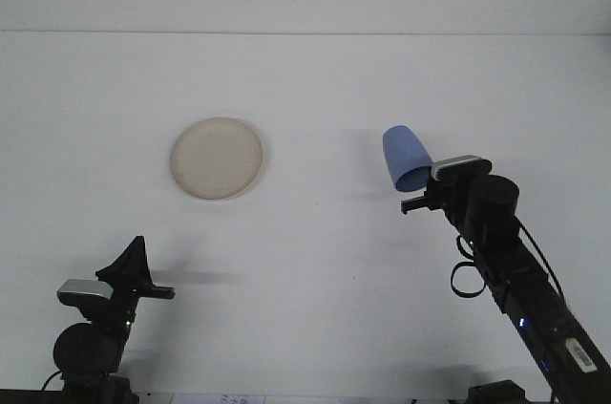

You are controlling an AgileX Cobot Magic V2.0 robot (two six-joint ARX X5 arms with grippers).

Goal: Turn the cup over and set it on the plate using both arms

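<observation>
Evidently light, stiff plastic, the blue cup (405,158) tilts above the right hand (421,191), which pinches its lower rim.

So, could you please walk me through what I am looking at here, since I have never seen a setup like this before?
This is one picture from a camera that looks forward over a white table, the way the robot itself faces. The two dark shapes at the bottom are the robot's arms, each ending in a gripper. The right gripper is shut on the lower end of a blue cup, which it holds tilted above the table. The left gripper sits low near the bottom left corner and holds nothing; from this angle I cannot tell how it is set. The only thing lying on the table is a round cream plate, left of centre and well apart from the cup. The job is to turn the cup over and set it on that plate.
</observation>
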